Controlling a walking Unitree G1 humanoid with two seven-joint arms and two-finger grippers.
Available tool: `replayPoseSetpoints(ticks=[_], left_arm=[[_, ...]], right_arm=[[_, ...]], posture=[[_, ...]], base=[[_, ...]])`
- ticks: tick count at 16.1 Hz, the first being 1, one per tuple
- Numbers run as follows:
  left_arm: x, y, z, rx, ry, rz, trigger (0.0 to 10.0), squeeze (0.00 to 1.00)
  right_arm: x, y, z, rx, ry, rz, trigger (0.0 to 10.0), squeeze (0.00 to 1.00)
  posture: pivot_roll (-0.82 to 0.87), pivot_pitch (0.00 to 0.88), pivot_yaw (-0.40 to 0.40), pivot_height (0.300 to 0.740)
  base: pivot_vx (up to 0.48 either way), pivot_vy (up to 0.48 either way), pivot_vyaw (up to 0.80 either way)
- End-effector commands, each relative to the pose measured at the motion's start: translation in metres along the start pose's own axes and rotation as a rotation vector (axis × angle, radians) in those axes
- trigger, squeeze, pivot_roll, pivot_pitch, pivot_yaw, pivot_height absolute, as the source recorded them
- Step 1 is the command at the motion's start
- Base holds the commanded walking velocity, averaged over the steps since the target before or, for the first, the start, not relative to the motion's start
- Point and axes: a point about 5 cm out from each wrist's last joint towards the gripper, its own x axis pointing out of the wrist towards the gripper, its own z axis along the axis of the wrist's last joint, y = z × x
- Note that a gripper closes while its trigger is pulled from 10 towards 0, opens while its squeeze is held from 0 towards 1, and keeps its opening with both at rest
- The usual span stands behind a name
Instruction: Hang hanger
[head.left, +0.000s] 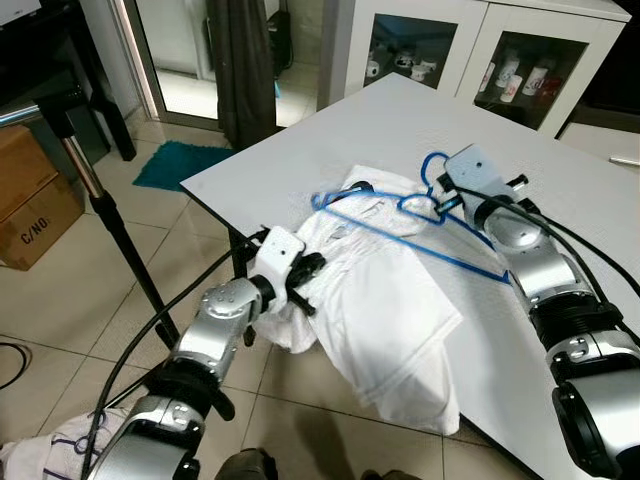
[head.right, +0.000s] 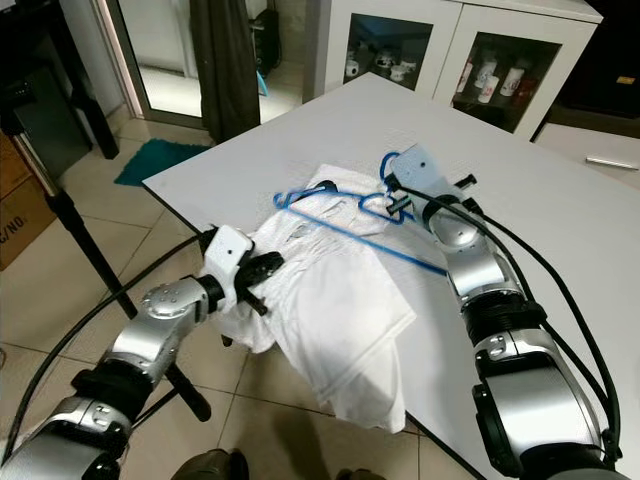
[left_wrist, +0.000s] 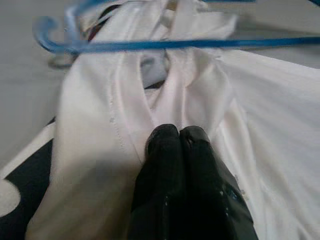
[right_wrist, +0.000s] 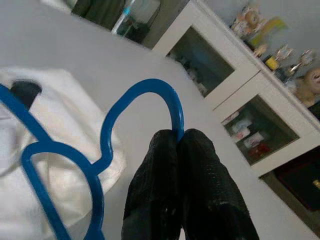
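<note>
The blue hanger (head.left: 410, 215) lies across the white shirt (head.left: 385, 300) on the table (head.left: 560, 190). The right hand (right_wrist: 179, 134) is clamped on its hook; the left hand (left_wrist: 178, 131) pinches shirt fabric at the table's edge.

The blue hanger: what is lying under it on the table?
Under the blue hanger lies a crumpled white shirt on the white table, partly hanging over its edge. What the shirt covers cannot be seen.

Hanger (head.left: 400, 215) on shirt (head.left: 385, 300), shirt over table (head.left: 400, 120) edge
</note>
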Motion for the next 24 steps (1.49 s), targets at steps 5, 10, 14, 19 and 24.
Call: replayPoseSetpoints(ticks=[5,10,14,19,24], left_arm=[[0.016,-0.012,0.003,0.006,0.003,-0.045,0.0,0.00],[0.025,-0.019,0.008,0.025,-0.032,-0.042,0.0,0.00],[0.029,-0.020,0.012,0.046,-0.057,-0.025,0.0,0.00],[0.028,-0.019,0.015,0.088,-0.085,-0.011,0.0,0.00],[0.030,-0.015,0.029,0.144,-0.148,0.029,0.0,0.00]], right_arm=[[-0.004,-0.018,0.043,0.163,-0.205,0.008,0.0,0.00],[-0.024,-0.005,0.057,0.431,-0.229,0.245,0.0,0.00],[-0.034,0.023,0.055,0.522,-0.155,0.380,0.0,0.00],[-0.052,0.061,0.041,0.507,-0.009,0.623,0.0,0.00],[-0.056,0.076,-0.001,0.179,0.159,0.613,0.0,0.00]], posture=[[0.01,0.018,0.001,0.740],[-0.01,0.024,0.001,0.740],[-0.01,0.023,0.002,0.740],[0.01,0.014,-0.008,0.740],[0.01,0.014,-0.018,0.740]], base=[[0.000,0.000,0.00],[0.000,0.000,0.00],[0.000,0.000,0.00],[0.000,0.000,0.00],[0.000,0.000,0.00]])
